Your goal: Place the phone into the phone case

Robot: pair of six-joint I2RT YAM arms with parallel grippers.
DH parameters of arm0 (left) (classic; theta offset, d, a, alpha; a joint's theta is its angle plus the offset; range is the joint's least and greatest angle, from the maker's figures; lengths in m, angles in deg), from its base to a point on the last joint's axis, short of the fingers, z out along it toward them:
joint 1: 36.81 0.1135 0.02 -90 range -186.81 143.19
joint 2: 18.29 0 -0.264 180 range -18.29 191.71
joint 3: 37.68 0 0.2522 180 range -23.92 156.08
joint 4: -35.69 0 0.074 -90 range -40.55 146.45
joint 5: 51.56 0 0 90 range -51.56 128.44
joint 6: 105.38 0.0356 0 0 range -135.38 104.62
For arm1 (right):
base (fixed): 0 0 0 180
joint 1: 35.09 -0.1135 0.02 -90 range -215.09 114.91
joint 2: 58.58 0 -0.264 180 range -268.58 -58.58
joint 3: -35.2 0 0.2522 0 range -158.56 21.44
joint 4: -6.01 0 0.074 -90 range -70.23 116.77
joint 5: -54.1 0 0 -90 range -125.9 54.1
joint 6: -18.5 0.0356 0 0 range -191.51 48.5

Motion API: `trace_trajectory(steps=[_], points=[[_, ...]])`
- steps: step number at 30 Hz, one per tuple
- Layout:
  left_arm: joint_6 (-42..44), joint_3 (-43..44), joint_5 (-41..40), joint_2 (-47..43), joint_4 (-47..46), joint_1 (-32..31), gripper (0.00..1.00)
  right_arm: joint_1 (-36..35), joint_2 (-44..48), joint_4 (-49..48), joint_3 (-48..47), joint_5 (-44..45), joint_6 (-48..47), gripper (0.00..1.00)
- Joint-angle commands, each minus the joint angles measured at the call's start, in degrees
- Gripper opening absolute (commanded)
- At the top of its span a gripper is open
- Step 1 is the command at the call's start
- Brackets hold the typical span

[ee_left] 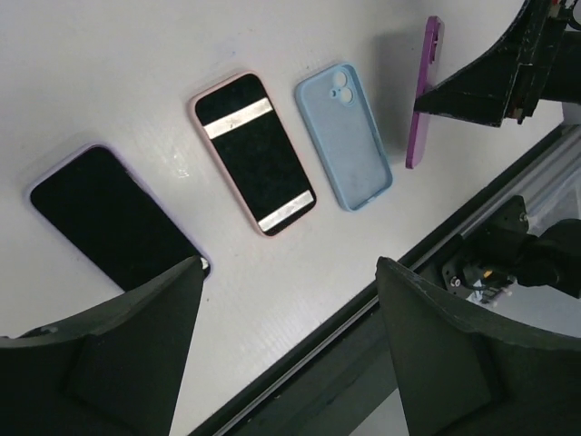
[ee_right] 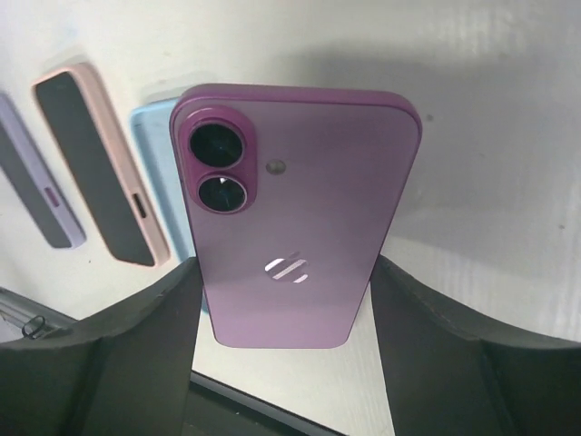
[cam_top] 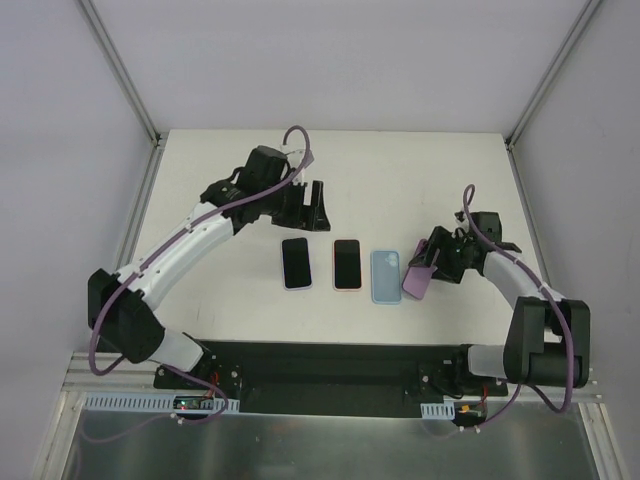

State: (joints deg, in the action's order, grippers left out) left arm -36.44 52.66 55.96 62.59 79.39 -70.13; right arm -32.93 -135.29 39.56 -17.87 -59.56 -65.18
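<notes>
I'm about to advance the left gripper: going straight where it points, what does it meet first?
The left gripper would likely meet bare table first, beside the pink-cased phone, though depth is unclear.

Left to right across the table [cam_top: 400,180] — left phone [cam_top: 296,263], middle phone [cam_top: 346,264], phone case [cam_top: 385,276], then held phone [cam_top: 418,283] (in right pincer [cam_top: 426,270]).
</notes>
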Motion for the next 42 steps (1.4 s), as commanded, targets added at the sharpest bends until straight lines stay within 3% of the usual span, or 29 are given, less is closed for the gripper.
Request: trace_trajectory(steps=[1,6,13,26,29,32,33,37,39,42], points=[[-4.86,3.75,10.33,6.37,-3.91,-0.43,0.74,-1.18,6.2,-6.34,0.72,-7.63,-3.51,0.36],[-6.71,5.42,16.66,11.22,-12.08,-1.83,0.7,-6.36,9.82,-6.35,-1.03,-9.03,-4.57,0.34],[-8.03,12.1,23.08,19.04,-15.43,-2.63,0.7,-15.76,11.75,-4.94,-6.91,-7.63,-3.52,0.33],[-9.44,12.02,25.63,23.97,-17.01,-3.51,0.64,-27.46,9.03,-4.94,-13.68,-2.45,-0.53,0.32],[-9.26,11.05,25.99,23.97,-17.01,-3.51,0.54,-28.43,8.5,-4.76,-14.65,-1.57,-0.26,0.32],[-9.52,9.3,26.78,23.18,-17.1,-3.51,0.31,-28.78,8.42,-3.89,-15.18,-0.25,0.0,0.32],[-9.79,8.68,26.69,22.83,-17.1,-3.51,0.2,-28.87,8.68,-3.27,-15.27,0.1,0.0,0.34],[-11.02,6.57,27.22,21.08,-17.63,-3.51,0.0,-29.92,9.73,-0.73,-16.23,3.44,-0.35,0.51],[-12.33,6.22,27.22,20.98,-17.63,-3.33,0.0,-31.06,10.17,2.35,-17.73,7.65,-0.44,0.73],[-15.23,5.52,25.64,20.81,-17.72,-2.46,0.0,-34.05,11.57,6.22,-19.22,14.41,-0.97,0.84]])
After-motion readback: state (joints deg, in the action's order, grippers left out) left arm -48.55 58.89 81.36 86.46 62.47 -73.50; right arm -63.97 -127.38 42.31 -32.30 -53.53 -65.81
